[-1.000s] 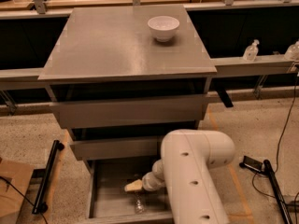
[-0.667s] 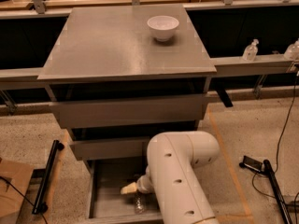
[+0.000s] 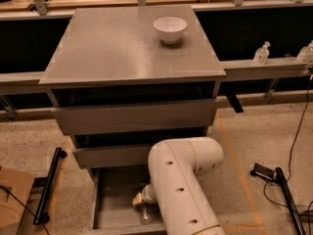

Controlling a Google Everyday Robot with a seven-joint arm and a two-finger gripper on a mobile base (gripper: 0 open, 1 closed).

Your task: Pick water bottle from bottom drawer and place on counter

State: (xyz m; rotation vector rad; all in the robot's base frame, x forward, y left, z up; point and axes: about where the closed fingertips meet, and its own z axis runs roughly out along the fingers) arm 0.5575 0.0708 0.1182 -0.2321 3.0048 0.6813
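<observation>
The bottom drawer is pulled open at the foot of the grey cabinet. The water bottle, clear and crinkled, lies inside it near the front. My white arm reaches down into the drawer, and the gripper sits just above and against the bottle's upper end, with the arm hiding most of it. The counter is the flat grey top of the cabinet, well above the gripper.
A white bowl stands on the counter's far right. Two clear pump bottles stand on a ledge at right. A black bar and cardboard lie on the floor at left, cables and a stand at right.
My arm has swung left over the drawer, and the gripper has moved left and down closer to the water bottle. The bottle has stayed in place.
</observation>
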